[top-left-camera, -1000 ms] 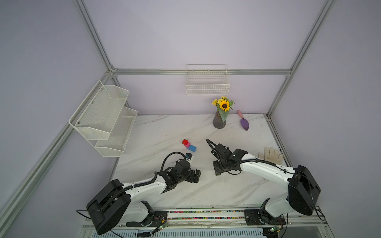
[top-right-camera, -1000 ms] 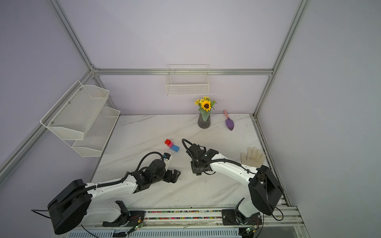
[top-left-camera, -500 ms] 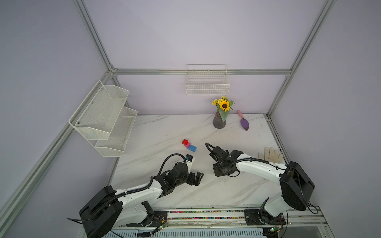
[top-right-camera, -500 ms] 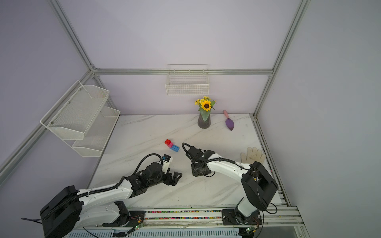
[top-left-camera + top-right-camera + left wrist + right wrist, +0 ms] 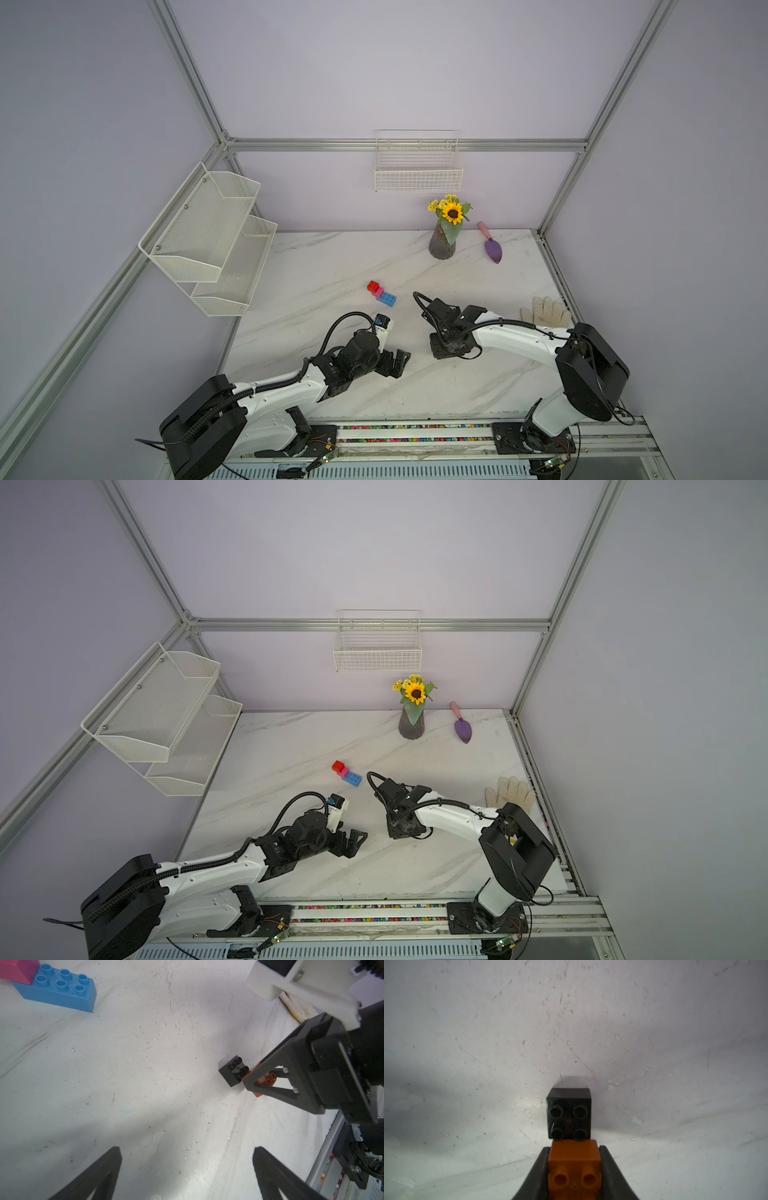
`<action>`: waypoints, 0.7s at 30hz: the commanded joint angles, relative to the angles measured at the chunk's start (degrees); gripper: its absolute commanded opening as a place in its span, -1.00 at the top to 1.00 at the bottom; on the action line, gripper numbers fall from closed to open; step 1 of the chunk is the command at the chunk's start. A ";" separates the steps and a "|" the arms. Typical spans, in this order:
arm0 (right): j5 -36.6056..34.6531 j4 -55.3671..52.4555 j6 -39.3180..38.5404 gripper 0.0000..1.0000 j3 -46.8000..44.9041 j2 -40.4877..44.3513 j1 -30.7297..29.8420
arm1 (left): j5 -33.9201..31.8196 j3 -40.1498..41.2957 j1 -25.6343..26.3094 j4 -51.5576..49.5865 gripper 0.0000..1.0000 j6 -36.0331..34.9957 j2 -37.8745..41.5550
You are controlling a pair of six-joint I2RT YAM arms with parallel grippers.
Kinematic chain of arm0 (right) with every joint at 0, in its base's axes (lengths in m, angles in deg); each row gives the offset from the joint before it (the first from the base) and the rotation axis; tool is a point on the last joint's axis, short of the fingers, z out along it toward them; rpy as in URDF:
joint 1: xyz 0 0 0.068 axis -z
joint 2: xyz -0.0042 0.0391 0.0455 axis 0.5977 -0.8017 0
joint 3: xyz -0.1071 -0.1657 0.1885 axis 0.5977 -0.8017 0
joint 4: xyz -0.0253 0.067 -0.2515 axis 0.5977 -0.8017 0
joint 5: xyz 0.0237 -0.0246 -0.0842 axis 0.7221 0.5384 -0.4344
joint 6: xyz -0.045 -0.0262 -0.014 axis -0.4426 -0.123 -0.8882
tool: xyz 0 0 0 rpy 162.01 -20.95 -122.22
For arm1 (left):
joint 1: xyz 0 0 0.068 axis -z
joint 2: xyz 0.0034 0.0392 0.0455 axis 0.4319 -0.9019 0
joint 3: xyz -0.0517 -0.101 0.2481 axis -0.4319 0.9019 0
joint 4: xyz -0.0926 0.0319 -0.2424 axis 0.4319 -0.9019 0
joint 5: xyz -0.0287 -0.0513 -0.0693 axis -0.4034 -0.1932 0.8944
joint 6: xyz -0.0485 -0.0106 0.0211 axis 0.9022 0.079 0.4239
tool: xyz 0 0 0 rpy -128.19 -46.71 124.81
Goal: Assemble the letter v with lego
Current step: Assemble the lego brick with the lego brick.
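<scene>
**State of the pincers.** We find the right pincer (image 5: 573,1148) pinching the orange-brown brick (image 5: 574,1169) by two opposite sides, with the studs facing the wrist camera. The left pincer (image 5: 187,1149) is spread wide and empty over bare table (image 5: 145,1064).

**Position of the parts.** The black brick (image 5: 569,1113) sits directly ahead of the right pincer's tips, in line with its gap and touching the far edge of the orange-brown brick. We cannot tell from these views whether the two are stud-locked or merely butted. The blue brick (image 5: 60,991) carries the pink brick (image 5: 17,970) on one end, with the red brick (image 5: 373,286) past that. This group lies ahead of the left pincer and off to one side, well apart from the right pincer's pair. The blue brick's long axis runs roughly parallel to the line between the left pincer's fingers.

**Governing relation.** We judge that the orange-black pair must travel to the bare end of the blue brick. The right pincer carries the load, and the left pincer is free to steady the blue brick
</scene>
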 commanded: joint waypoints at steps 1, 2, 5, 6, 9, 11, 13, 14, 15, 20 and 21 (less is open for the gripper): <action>-1.47 0.83 1.24 0.74 0.67 0.91 0.31 | -0.80 -0.90 0.38 0.69 -1.00 -0.62 0.96; -1.55 0.73 1.23 0.74 0.64 1.29 0.35 | -0.74 -0.80 0.48 0.68 -0.99 -0.62 0.97; -1.67 0.75 1.14 0.74 0.98 1.95 0.34 | -1.09 -0.49 0.49 0.82 -1.00 -0.62 0.90; -1.68 0.69 1.01 0.74 1.24 1.95 0.35 | -1.10 -0.45 0.50 1.01 -1.00 -0.63 0.80; -1.68 0.55 0.88 0.73 2.05 1.60 0.33 | -1.14 -0.44 0.58 1.00 -0.99 -0.62 0.47; -1.58 0.64 0.73 0.74 2.35 1.09 0.35 | -1.05 -0.29 0.56 1.18 -1.00 -0.54 0.36; -1.67 0.70 0.60 0.73 2.42 0.36 0.33 | -1.01 0.19 0.62 1.90 -0.99 -0.37 0.27; -1.75 0.81 0.51 0.74 2.36 -0.02 0.33 | -1.01 0.26 0.56 2.03 -1.00 -0.30 0.19; -1.78 1.03 0.44 0.73 2.35 -0.35 0.37 | -1.01 0.41 0.61 2.06 -1.00 -0.27 0.18; -1.42 1.45 0.48 0.73 2.35 -1.83 0.32 | -1.07 0.84 0.64 2.08 -1.00 -0.19 0.35; -1.39 1.68 0.53 0.73 2.19 -1.97 0.32 | -1.17 0.93 0.67 2.06 -1.00 -0.25 0.45</action>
